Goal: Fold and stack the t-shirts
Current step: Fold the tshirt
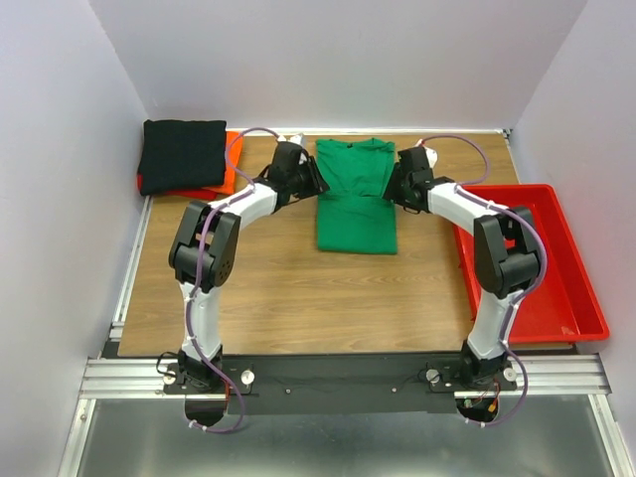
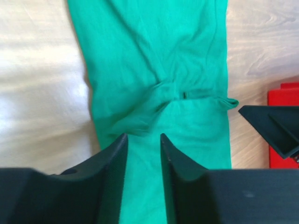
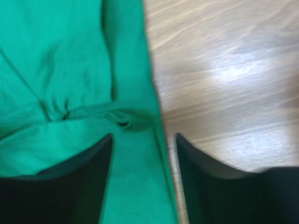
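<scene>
left pincer (image 2: 142, 154) slightly parted | right pincer (image 3: 144, 154) wider | both over green t-shirt (image 1: 355, 211)

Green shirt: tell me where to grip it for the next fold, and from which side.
Grip the green shirt at its two long side edges, near the bunched crease at mid-length. Bring the left gripper in from the left and the right gripper from the right. The shirt lies flat as a narrow strip, so only its edges offer a lip. Both grippers are open and flank those edges.
</scene>
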Robot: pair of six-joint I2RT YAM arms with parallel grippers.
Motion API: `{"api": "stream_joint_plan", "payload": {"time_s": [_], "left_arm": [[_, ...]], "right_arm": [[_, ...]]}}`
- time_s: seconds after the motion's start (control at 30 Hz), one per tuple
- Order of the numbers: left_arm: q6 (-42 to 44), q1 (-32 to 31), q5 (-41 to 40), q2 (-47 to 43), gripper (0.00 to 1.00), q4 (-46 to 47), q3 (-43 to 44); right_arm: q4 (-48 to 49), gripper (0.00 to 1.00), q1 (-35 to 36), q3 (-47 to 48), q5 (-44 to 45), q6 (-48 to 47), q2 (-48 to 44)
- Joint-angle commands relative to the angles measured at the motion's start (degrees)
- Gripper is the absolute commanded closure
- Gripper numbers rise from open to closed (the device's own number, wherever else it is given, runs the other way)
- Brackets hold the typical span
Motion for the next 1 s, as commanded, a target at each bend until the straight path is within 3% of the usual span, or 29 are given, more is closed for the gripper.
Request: {"api": "stream_joint_plan", "payload": {"time_s": [0.0, 0.13, 0.23, 0.4, 0.53, 0.97], "left_arm": [[2.7, 2.3, -0.4, -2.5, 0.57, -0.8, 2.8], [1.0, 1.3, -1.6, -5.9, 0.57, -1.3, -0.6], [0.5, -1.5, -2.6, -6.6, 0.67, -1.1, -2.3], [-0.3, -4.9, -0.9, -1.4, 0.83, -1.0, 0.6], [-0.4, -5.2, -1.2, 3.2, 0.9, -1.1, 5.5], [1.8, -1.4, -0.1, 16.1, 0.92, -5.6, 15.0]], "right_arm": [[0.3, 0.29, -0.9, 1.0, -1.1, -2.3, -2.3], [0.4, 0.32, 1.0, -1.0, -4.1, -1.9, -5.8], [0.4, 0.36, 4.1, -1.4, -3.1, -2.5, -5.3], [0.4, 0.57, 6.5, 1.2, -3.1, -3.0, 0.2], [0.4, 0.6, 6.7, 4.4, -0.7, -3.7, 4.2], [0.2, 0.62, 3.1, 9.7, -0.2, -4.8, 11.7]]}}
